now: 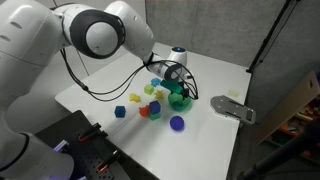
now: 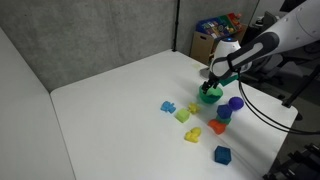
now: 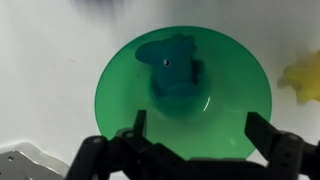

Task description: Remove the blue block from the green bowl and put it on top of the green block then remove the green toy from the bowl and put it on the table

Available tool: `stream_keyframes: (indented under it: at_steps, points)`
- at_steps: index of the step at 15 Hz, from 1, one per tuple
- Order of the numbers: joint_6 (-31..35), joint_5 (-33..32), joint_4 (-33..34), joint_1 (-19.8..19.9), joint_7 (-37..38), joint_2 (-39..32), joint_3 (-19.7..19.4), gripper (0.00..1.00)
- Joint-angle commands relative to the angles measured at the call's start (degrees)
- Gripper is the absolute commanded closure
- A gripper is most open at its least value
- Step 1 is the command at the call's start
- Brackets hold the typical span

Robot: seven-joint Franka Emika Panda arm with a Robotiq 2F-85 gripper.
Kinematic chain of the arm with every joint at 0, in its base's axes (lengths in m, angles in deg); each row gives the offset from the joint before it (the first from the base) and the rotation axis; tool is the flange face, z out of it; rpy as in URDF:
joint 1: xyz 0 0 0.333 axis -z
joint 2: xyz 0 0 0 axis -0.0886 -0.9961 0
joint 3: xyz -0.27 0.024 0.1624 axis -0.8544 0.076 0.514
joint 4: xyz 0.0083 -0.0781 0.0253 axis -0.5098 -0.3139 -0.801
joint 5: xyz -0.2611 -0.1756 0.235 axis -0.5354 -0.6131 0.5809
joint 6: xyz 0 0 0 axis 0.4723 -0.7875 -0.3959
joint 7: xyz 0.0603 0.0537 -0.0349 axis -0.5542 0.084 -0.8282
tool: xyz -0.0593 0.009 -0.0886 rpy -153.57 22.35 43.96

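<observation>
1. The white table [image 2: 110, 110] is shown in both exterior views, with the loose pieces gathered well in from its corners.
2. The arm [image 1: 100, 35] is stretched out over that cluster.
3. The green bowl [image 3: 235, 110] is set among the pieces, directly beneath the gripper [image 3: 197, 122]. The gripper's fingers are spread wide and nothing is held.
4. A dark teal lump [image 3: 175, 72] is seen in the middle of the bowl. The green toy is taken to be there, but the blue block is outside the bowl, on top of a green block.
5. The first pick is judged to be done, with the toy not lifted yet. A descent over the green toy is called for, with the fingers placed either side of the toy alone before being closed.
6. A second blue cube [image 2: 222, 154] is seen nearer a table edge, well apart from the bowl, and should be left alone.
7. In the exterior views the bowl is plainly visible beneath the gripper. The green block meant for stacking can be singled out directly under the blue block.
</observation>
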Motion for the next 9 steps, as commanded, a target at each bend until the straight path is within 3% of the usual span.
stream_keyframes:
  at_steps: [1, 9]
  points:
    - [-2.40, -1.55, 4.37, 1.63, -2.52, -3.08, 0.98, 0.00]
    - [-7.30, -3.75, 5.05, 1.28, -3.29, -4.93, 0.22, 0.00]
